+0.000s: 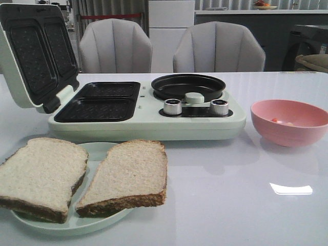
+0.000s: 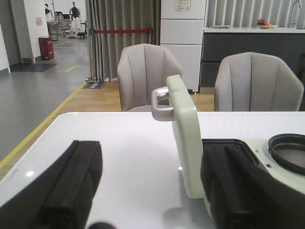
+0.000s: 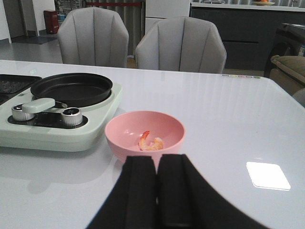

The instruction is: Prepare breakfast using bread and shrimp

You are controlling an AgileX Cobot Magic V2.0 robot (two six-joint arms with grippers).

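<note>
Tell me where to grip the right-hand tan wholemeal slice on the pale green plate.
Probably the right-hand slice's thick near crust edge, where it overhangs the plate. Come in low from the front-right, over bare white table; the other slice lies close on its left.

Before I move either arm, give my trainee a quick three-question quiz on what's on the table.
1. True or false: the sandwich maker's lid is closed.
2. Where are the shrimp? A) in the round pan B) in the pink bowl C) on the plate
3. Fill in: the plate carries ___ bread slices.

Key
1. False: the lid stands open, both grill plates bare.
2. B: the shrimp lie in the pink bowl, just beyond the right gripper, whose fingers are together. The round pan is empty.
3. Two, side by side.
</note>
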